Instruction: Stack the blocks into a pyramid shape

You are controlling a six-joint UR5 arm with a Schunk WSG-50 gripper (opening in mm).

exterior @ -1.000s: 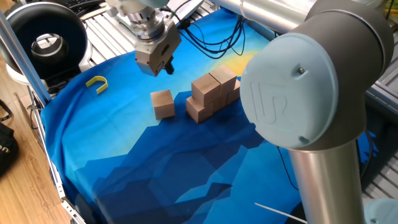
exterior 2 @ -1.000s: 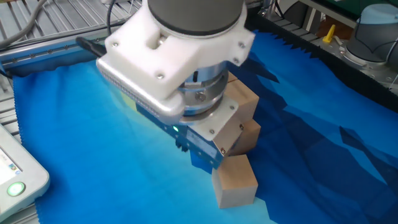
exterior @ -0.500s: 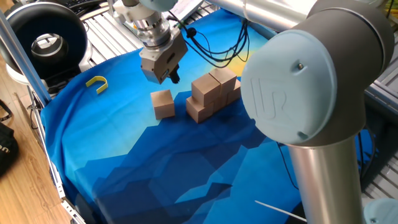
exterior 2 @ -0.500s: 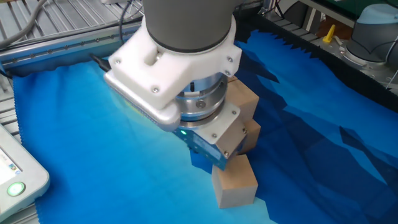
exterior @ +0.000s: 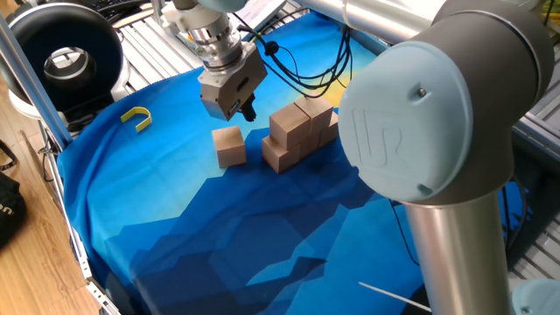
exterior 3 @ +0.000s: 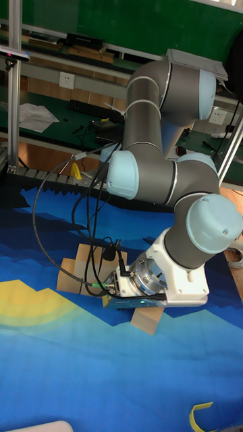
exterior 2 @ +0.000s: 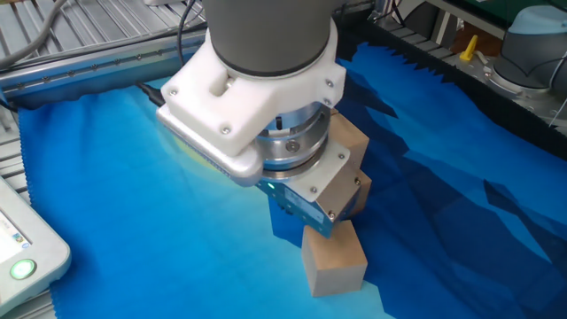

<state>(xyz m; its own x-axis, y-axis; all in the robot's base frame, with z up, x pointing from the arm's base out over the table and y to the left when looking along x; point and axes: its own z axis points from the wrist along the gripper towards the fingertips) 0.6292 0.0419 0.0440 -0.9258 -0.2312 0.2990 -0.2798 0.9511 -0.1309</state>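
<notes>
One tan block [exterior: 229, 144] lies alone on the blue cloth, also seen as the near block [exterior 2: 334, 260] and the low block [exterior 3: 147, 317]. The other blocks [exterior: 297, 129] stand stacked in a cluster to its right. In the other fixed view the arm's wrist partly hides this cluster [exterior 2: 353, 146]. My gripper [exterior: 236, 112] hangs just above and behind the lone block, between it and the cluster. It is nearly closed and holds nothing. In the tall fixed view the gripper [exterior 3: 120, 290] sits low over the cloth beside the cluster [exterior 3: 79, 264].
A small yellow hook-shaped piece [exterior: 137, 116] lies at the cloth's left edge, also visible as the yellow piece [exterior 3: 202, 413]. A black round device [exterior: 63, 54] stands beyond the cloth's far left corner. Black cables [exterior: 293, 61] trail over the cloth behind the stack.
My gripper has moved slightly to the right, staying just behind the lone block. No block has moved.
</notes>
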